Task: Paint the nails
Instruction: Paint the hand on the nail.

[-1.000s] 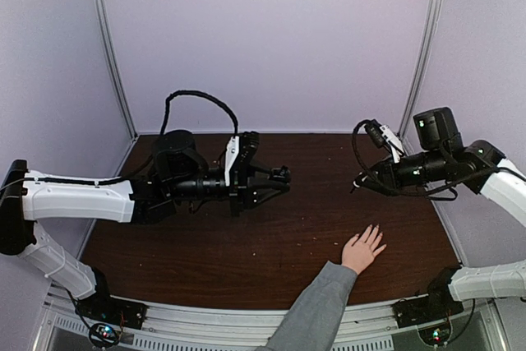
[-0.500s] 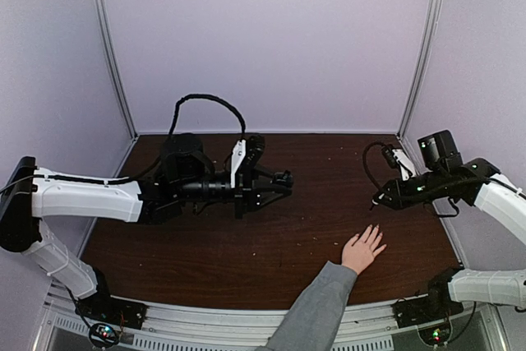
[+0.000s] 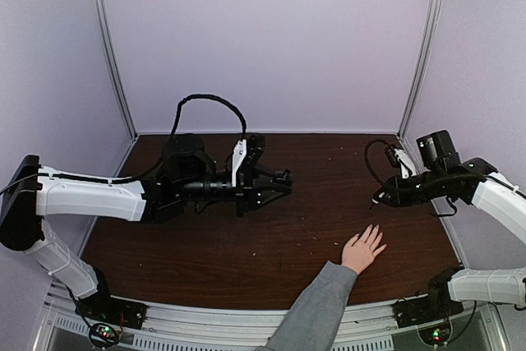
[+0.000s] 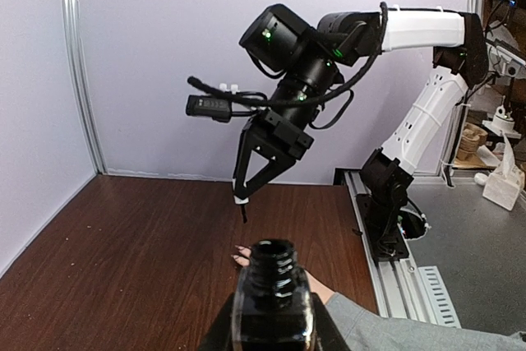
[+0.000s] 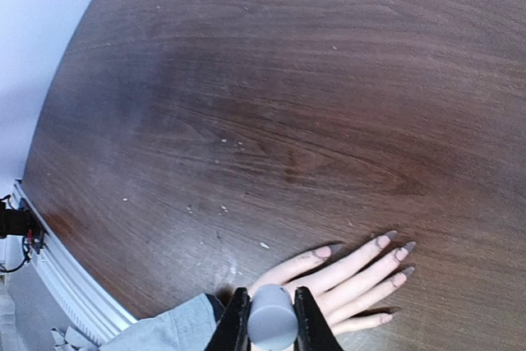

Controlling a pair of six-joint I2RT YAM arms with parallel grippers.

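Top view: the hand [image 3: 362, 248] lies flat on the desk [image 3: 246, 252], and the right pincer [image 3: 376, 200] hovers just beyond it. Left wrist: the left pincer [image 4: 273, 333] clamps the open polish bottle [image 4: 273, 285]. Right wrist: the pincer is closed on the brush cap [image 5: 272, 326] — the approach step. Next, you lower the bristles onto the nails [image 5: 384, 241] — gently.

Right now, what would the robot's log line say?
left gripper: shut on uncapped polish bottle | right gripper: shut on brush cap, above hand | nails: facing up
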